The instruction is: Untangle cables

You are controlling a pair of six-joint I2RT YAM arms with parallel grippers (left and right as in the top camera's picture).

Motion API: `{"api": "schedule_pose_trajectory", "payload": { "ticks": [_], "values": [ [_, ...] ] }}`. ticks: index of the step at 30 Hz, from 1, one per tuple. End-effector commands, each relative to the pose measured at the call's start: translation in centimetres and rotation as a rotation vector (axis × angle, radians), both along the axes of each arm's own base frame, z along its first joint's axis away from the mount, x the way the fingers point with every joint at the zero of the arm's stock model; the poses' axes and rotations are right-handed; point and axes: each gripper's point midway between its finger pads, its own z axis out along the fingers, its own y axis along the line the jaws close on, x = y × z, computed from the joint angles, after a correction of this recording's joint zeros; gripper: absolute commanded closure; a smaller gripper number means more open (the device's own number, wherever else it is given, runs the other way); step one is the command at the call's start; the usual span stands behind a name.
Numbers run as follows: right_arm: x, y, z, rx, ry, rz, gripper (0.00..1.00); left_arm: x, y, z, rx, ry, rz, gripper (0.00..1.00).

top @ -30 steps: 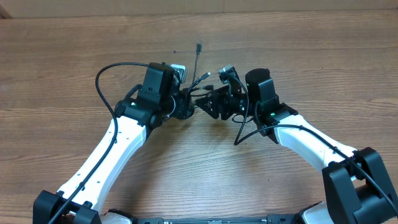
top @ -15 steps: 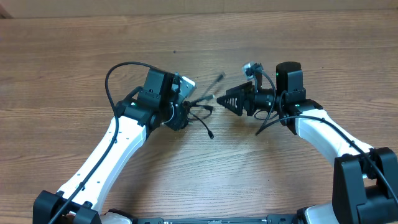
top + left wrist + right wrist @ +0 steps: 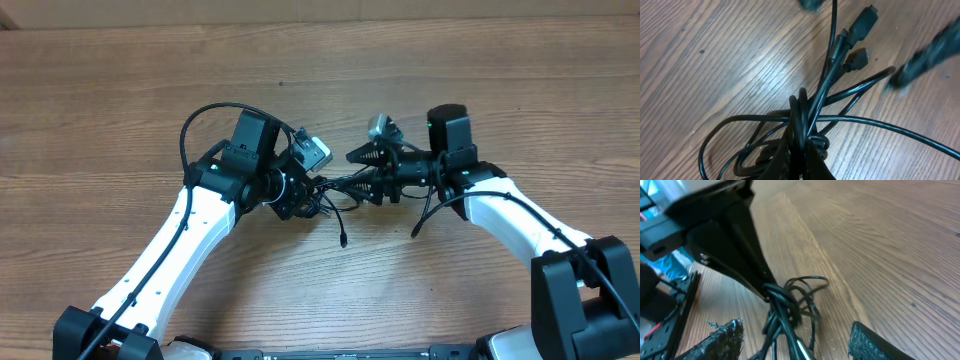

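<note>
Near the middle of the wooden table [image 3: 120, 90], found the two arms tip to tip, with the left gripper [image 3: 305, 192] pointing to the right and the right gripper [image 3: 358, 177] pointing to the left, just beside each other. Saw the left gripper pressed together on the cables [image 3: 338, 188], with both fingers closed around the tight knot where the thin black cords cross. This knot itself did not touch the wood. Saw the right gripper standing apart, with a wide gap between its two rough pads [image 3: 722, 340], and some strands of the cables running into this gap. Could not tell whether the strands touched either pad. From the left wrist view, counted three slim plug tips [image 3: 858, 56] fanned out beyond the knot, over the wood grain, and several slack loops [image 3: 725, 145] spread on the other side of it, next to the closed fingers. Noticed there also a dark blurred shape [image 3: 920, 65] close to the plug tips, too unsharp to name. In the overhead view, traced one loose end [image 3: 341, 230] out of the bundle toward the near edge of the table, with its small tip hanging above the wood, apart from both grippers. From the right wrist view, saw the black wedge of the left gripper come down onto the knot.
</note>
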Motion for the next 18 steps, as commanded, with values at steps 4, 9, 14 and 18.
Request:
{"api": "schedule_pose_trajectory", "payload": {
  "ticks": [4,9,14,18],
  "values": [
    [-0.2,1.0,-0.1,-0.044,-0.065,0.022,0.34,-0.2,-1.3,2.0,-0.076,-0.041,-0.067,0.96],
    [-0.7,0.9,-0.7,-0.067,-0.039,0.027,0.42,0.3,-1.5,2.3,-0.094,-0.050,-0.041,0.96],
    [-1.0,0.8,-1.0,-0.075,-0.023,0.030,0.50,1.2,-2.0,3.0,-0.135,-0.061,0.005,0.96],
    [-1.0,0.8,-1.1,-0.077,-0.016,0.031,0.60,1.1,-2.2,3.2,-0.150,-0.058,-0.004,0.96]
  ]
}}
